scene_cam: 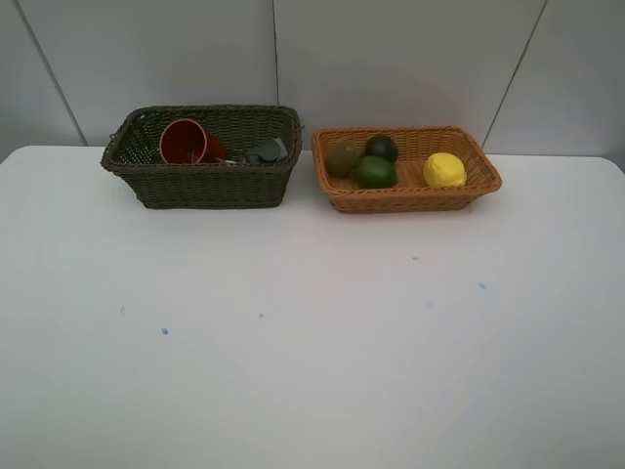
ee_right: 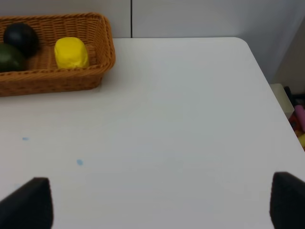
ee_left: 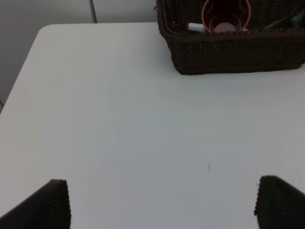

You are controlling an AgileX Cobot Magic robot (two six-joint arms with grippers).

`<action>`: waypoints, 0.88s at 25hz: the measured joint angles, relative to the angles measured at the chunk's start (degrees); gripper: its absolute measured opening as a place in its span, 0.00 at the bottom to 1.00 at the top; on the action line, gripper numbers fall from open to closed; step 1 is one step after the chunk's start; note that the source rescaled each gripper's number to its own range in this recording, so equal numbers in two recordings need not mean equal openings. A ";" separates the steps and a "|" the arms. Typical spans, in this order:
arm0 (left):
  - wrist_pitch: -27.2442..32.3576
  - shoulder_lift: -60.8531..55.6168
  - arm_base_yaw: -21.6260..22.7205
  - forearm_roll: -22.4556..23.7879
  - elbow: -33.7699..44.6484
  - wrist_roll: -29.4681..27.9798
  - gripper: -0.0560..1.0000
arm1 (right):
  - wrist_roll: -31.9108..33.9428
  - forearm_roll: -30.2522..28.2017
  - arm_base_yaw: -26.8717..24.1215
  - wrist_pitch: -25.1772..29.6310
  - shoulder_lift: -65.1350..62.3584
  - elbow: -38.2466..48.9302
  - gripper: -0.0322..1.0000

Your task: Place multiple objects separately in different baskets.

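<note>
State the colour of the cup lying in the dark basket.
Red cup, shown best in the exterior high view.

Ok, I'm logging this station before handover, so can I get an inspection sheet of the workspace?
Surface: white table, a few small blue specks.
Job's things: dark basket holds a red cup on its side, a marker and a grey bottle; orange basket holds a kiwi, lime, mangosteen and lemon.
Clutter: nothing seen on the table.
Grippers: left gripper and right gripper open, empty.
Cables: nothing seen.
Surroundings: grey panelled wall.
</note>
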 joint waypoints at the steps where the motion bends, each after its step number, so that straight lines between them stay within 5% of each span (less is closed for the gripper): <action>1: 0.00 0.00 0.00 -0.05 0.06 0.07 1.00 | 0.00 0.00 0.00 0.00 0.00 0.00 1.00; 22: 0.00 0.00 0.00 -0.21 0.06 0.28 1.00 | 0.00 0.00 0.00 0.00 0.00 0.00 1.00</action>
